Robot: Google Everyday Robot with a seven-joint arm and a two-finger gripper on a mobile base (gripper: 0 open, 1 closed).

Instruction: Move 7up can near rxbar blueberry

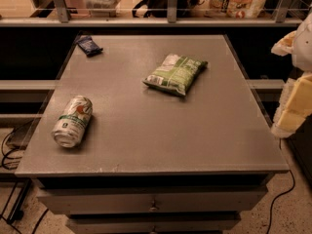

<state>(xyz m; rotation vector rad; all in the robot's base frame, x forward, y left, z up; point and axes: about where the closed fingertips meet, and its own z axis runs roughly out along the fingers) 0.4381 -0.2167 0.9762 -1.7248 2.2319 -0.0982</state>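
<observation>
The 7up can (73, 121) lies on its side near the front left of the grey table (161, 130), silver-white with a green band and a red spot. The rxbar blueberry (88, 45), a small dark blue wrapper, lies at the table's far left corner. My gripper (295, 108) is at the right edge of the view, beyond the table's right side and far from both the can and the bar. It holds nothing that I can see.
A green-white snack bag (175, 73) lies in the middle-back of the table, between the gripper's side and the bar. A shelf rail with posts (170, 19) runs behind the table. Cables (9, 150) lie on the floor at left.
</observation>
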